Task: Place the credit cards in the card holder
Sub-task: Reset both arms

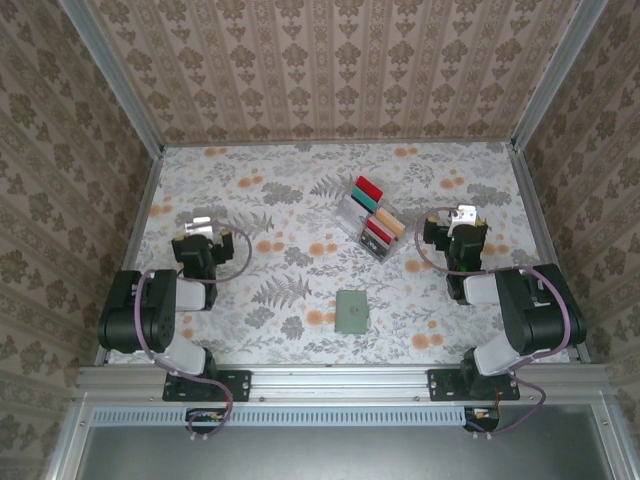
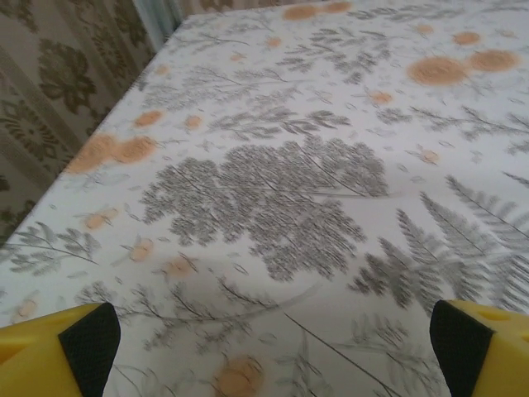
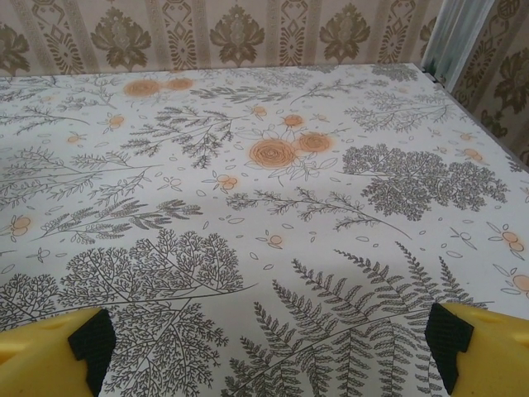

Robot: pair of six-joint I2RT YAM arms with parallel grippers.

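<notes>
1. I count two claws. The left claw (image 2: pixel 274 346) stands wide, its two yellow fingers with black pads at the bottom corners of the left wrist view, with only floral table between them. From above, it sits over the left part of the table (image 1: pixel 250 200), well apart from the cards.
2. I see one card holder (image 1: pixel 351 311). It is a flat grey-green square lying closed on the table, a little right of centre and toward the near edge, between the two arm bases. Neither claw touches it. I cannot tell whether anything is inside.
3. There is one clear rack (image 1: pixel 350 222), set slantwise beyond the card holder and apart from it.
4. The credit cards (image 1: pixel 369 188) stand in the rack's slots. I can pick out a red one, a teal one, a beige one and a second red one, with dark edges among them. I cannot settle the full count at this size.
5. The right claw (image 3: pixel 271 341) is spread wide and grips nothing, with fern-patterned table showing between its fingers. From above, it is near the rack on its right side, not touching it.
</notes>
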